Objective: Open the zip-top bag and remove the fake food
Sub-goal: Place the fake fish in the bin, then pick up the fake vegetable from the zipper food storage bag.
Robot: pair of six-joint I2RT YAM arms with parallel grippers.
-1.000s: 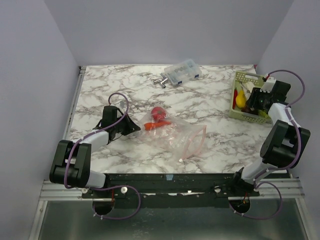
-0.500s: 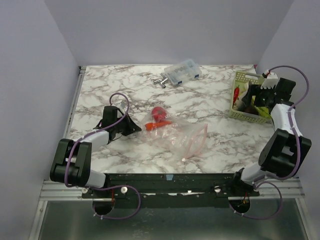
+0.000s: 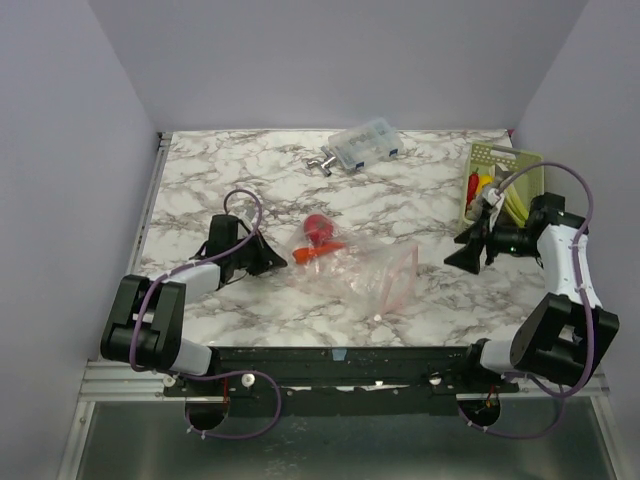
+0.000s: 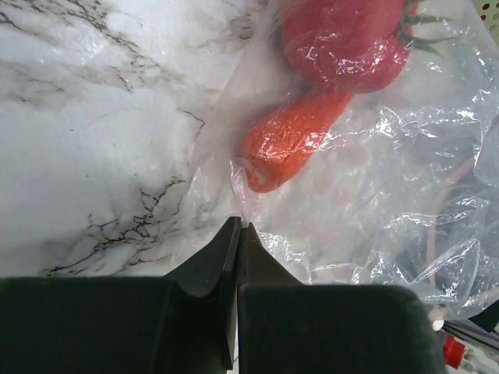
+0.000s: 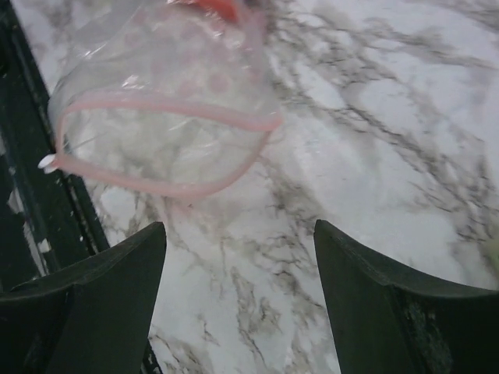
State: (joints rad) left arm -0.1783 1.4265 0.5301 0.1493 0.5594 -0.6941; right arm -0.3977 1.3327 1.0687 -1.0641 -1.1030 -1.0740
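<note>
On the right side, the right gripper [image 3: 460, 250] has left the green basket [image 3: 492, 152], where it sat a second ago, and swung in over the marble table [image 3: 200, 170]. Its jaws are wide apart with nothing between them, and its wrist view looks straight at the bag mouth. The lemon [image 3: 486, 183] and a red piece [image 3: 472, 187] lie in the basket, so that drop-off looks done. The left gripper [image 3: 272, 258] hasn't moved: jaws fully closed, pinching the sealed end of the zip-top bag [image 3: 365, 275] and holding it down. The bag lies flat mid-table between the two arms, and its pink zipper [image 5: 164, 101] gapes open toward the right arm. Still inside, up at the left-gripper end, are the tomato [image 4: 343, 39] and the carrot [image 4: 292, 140], touching each other. My read: the bag is open and partly emptied, with two pieces left. Next the right arm reaches in through the mouth. Both pieces sit deep, and loose film may bunch ahead of the jaws.
</note>
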